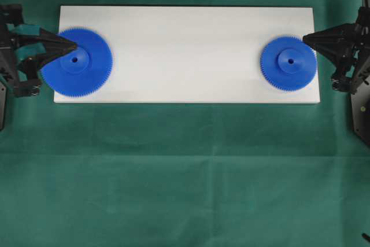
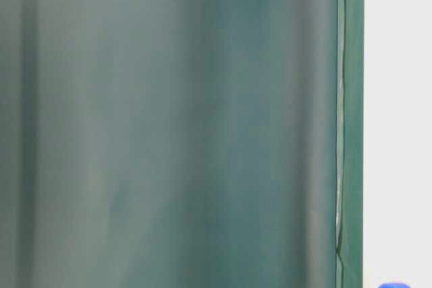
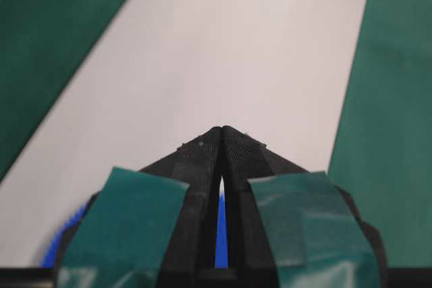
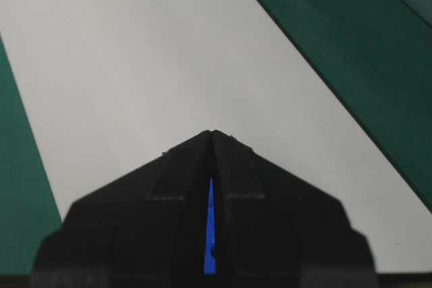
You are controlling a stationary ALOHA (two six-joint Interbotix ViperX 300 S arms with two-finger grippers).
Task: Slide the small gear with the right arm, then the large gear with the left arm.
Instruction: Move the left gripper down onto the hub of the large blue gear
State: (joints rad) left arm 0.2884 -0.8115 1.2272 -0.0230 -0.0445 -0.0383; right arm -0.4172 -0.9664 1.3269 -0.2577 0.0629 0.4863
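Observation:
The large gear (image 1: 81, 65) lies flat at the left end of the white board (image 1: 185, 39); the small gear (image 1: 288, 63) lies at the right end. My left gripper (image 1: 73, 44), with teal marks, is shut, its point over the large gear at the hub's top edge. In the left wrist view its tips (image 3: 222, 129) meet, and the large gear's blue (image 3: 221, 234) shows through the slit behind them. My right gripper (image 1: 305, 39) is shut, its point at the small gear's upper right rim. In the right wrist view the closed tips (image 4: 212, 133) hide most of the small gear (image 4: 210, 227).
The board rests on a green cloth (image 1: 185, 172) that covers the table. Both gears sit close to the board's near long edge. A long stretch of bare board lies between them. The table-level view has a blue gear edge (image 2: 393, 286) on the board.

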